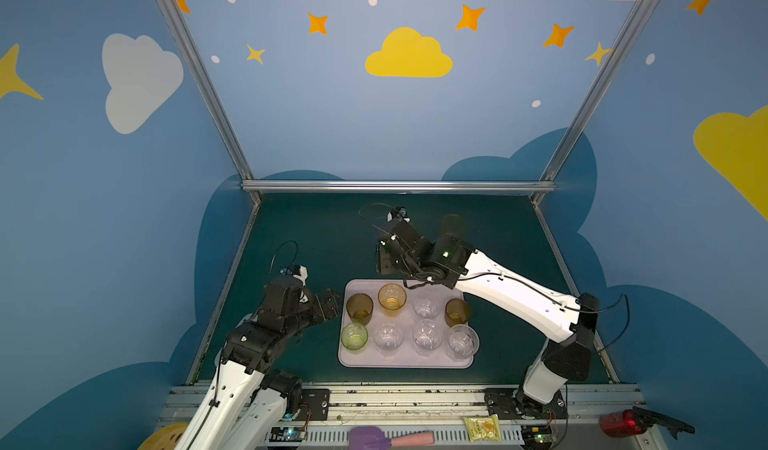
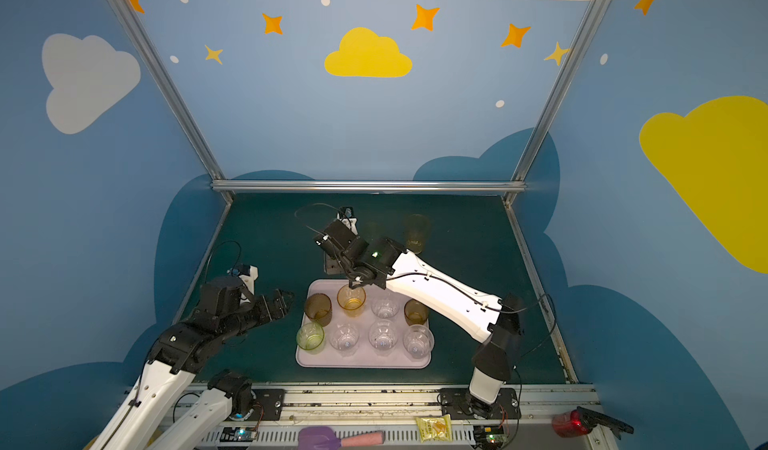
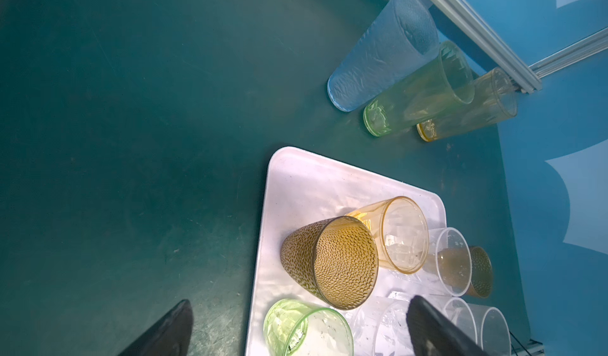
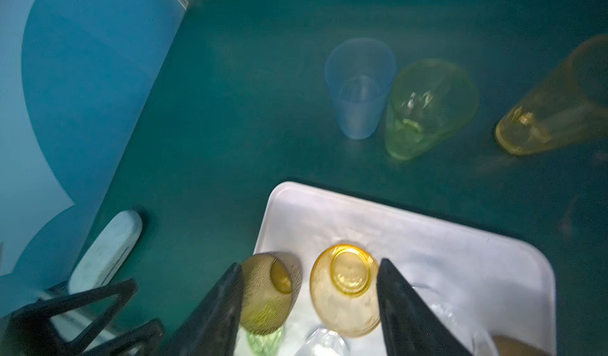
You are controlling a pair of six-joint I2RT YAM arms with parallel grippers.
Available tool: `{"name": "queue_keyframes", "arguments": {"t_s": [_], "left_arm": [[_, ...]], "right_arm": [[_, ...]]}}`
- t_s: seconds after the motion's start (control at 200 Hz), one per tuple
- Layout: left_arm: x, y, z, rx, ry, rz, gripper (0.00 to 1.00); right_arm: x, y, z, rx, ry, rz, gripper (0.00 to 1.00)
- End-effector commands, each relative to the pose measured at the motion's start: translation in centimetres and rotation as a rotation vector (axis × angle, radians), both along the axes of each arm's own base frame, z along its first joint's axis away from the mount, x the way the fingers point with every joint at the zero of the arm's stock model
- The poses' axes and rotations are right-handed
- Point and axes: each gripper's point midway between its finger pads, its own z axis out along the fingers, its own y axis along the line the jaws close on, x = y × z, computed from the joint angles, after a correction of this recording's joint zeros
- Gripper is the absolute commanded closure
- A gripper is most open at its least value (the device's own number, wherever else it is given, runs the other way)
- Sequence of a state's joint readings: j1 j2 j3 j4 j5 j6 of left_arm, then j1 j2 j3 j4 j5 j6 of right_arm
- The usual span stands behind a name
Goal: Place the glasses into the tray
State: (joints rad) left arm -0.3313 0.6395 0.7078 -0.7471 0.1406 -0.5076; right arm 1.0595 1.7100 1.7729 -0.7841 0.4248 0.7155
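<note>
1. R hand [image 4: 309, 265]: jaws spread, gripping nothing. Amber tumbler [image 4: 345, 291] stands well below them on the tray [image 1: 407, 360], no contact seen.
2. L hand [image 1: 330, 304]: wide open, empty, just beside tray's left edge.
3. Also on tray, upright: 2 brown dimpled tumblers [image 3: 332, 262], short green tumbler [image 1: 354, 335], 4 clear faceted tumblers [image 1: 426, 335]. So 8 of 11 in.
4. Left to do: tall blue tumbler [image 3: 381, 51], tall green tumbler [image 3: 418, 91], tall yellow tumbler [image 3: 467, 107], all on table [image 3: 131, 140] beyond tray's far edge.
5. Writing: none legible on glasses. Yellow packet [image 1: 482, 428] by front rail has print, too small to read.
</note>
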Motion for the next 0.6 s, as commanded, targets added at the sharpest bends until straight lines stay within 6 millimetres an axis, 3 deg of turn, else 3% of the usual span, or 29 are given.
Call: {"name": "queue_keyframes", "arguments": {"t_s": [0.0,0.14,0.275,0.421,0.596], "left_arm": [[0.4,-0.2,0.1,0.044,-0.011,-0.024,0.0],[1.0,0.0,0.3,0.126,-0.013,-0.031,0.0],[2.3,-0.2,0.3,0.147,0.001,-0.019,0.0],[3.8,-1.4,0.9,0.118,-0.009,-0.036,0.0],[5.9,-3.5,2.3,0.055,-0.006,-0.075,0.0]], "right_arm": [[3.7,-3.0,1.1,0.002,-0.061,-0.093,0.26],[7.1,-5.5,1.8,0.026,-0.08,-0.137,0.21],[8.6,-7.4,2.4,0.02,-0.096,-0.158,0.19],[7.2,-10.4,2.8,0.012,-0.09,-0.187,0.18],[4.8,-14.7,1.3,0.091,-0.113,-0.233,0.18]]}}
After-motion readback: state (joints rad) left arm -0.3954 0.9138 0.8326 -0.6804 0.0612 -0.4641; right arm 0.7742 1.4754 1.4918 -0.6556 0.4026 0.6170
